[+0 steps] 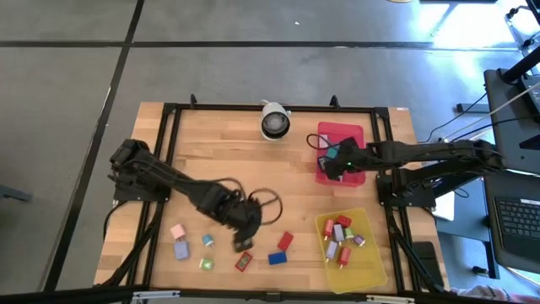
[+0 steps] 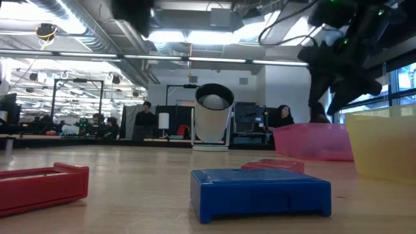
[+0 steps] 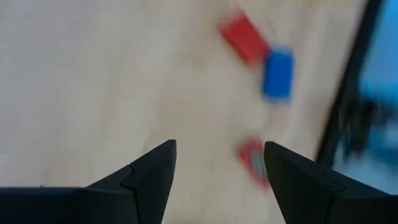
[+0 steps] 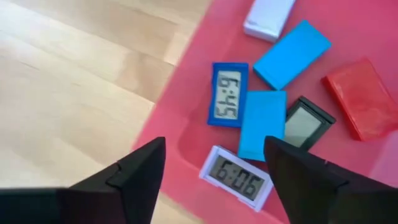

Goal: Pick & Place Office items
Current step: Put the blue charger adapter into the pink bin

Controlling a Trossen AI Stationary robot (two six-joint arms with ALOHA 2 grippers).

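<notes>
Small flat office items (image 1: 286,241), stiff and light by the look of them, lie loose on the table (image 1: 219,152) near its front edge; best pinched across the narrow sides. The left gripper (image 1: 245,239) hovers over them, fingers apart and empty. Others, little clocks among them, fill the red tray (image 4: 205,43), where the right gripper (image 4: 214,165) hangs released. A yellow tray (image 1: 371,270) holds more.

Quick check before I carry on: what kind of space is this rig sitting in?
Probably an open-plan lab or workshop office: a wooden table on bare concrete floor, exposed ceiling ducts and strip lights, and people at desks with monitors beyond it.
</notes>
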